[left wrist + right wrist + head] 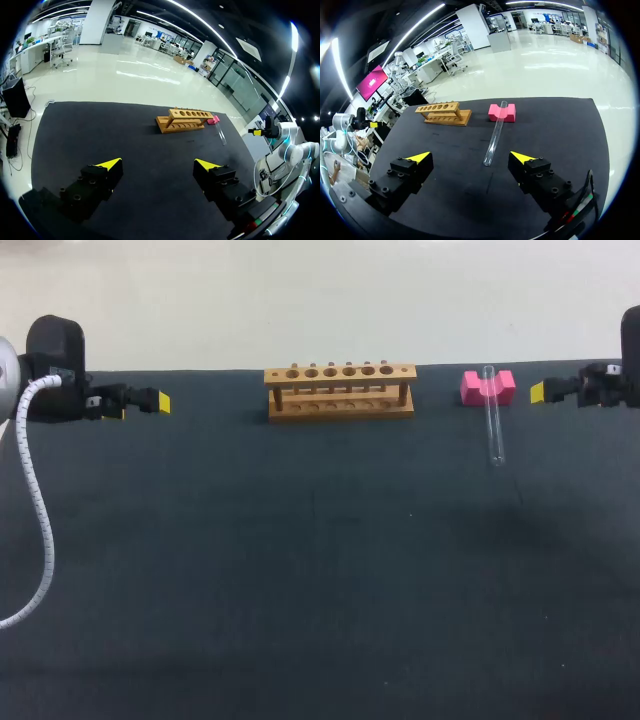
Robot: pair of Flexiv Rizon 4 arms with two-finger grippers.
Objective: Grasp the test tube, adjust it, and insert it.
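Note:
A clear glass test tube lies with its far end resting in the notch of a pink block and its near end on the black table. A wooden rack with several holes stands at the back middle. My right gripper hangs open at the right edge, just right of the pink block; in its wrist view the test tube lies ahead of the open right gripper. My left gripper is open at the far left. From the left gripper the rack is far ahead.
The black table stretches wide in front of the rack. A white cable hangs from my left arm over the table's left edge.

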